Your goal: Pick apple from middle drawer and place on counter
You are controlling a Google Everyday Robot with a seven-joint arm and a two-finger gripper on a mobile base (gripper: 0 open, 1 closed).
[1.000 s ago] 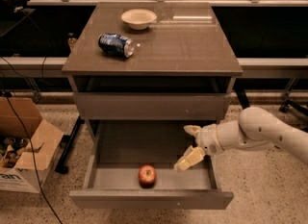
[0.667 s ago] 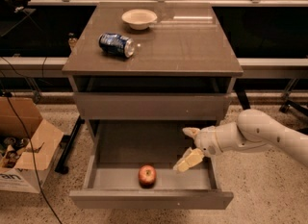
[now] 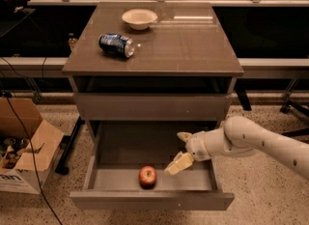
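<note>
White arm [image 3: 260, 143], splayed gripper [image 3: 180, 150] over middle drawer [image 3: 145, 200], beside apple [image 3: 147, 175]

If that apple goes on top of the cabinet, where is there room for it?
The right half of the counter is bare, from the bowl and tipped soda can across to the right edge; so is the front strip. The back-left is crowded. The open tool hangs in the middle drawer, right of the apple.
</note>
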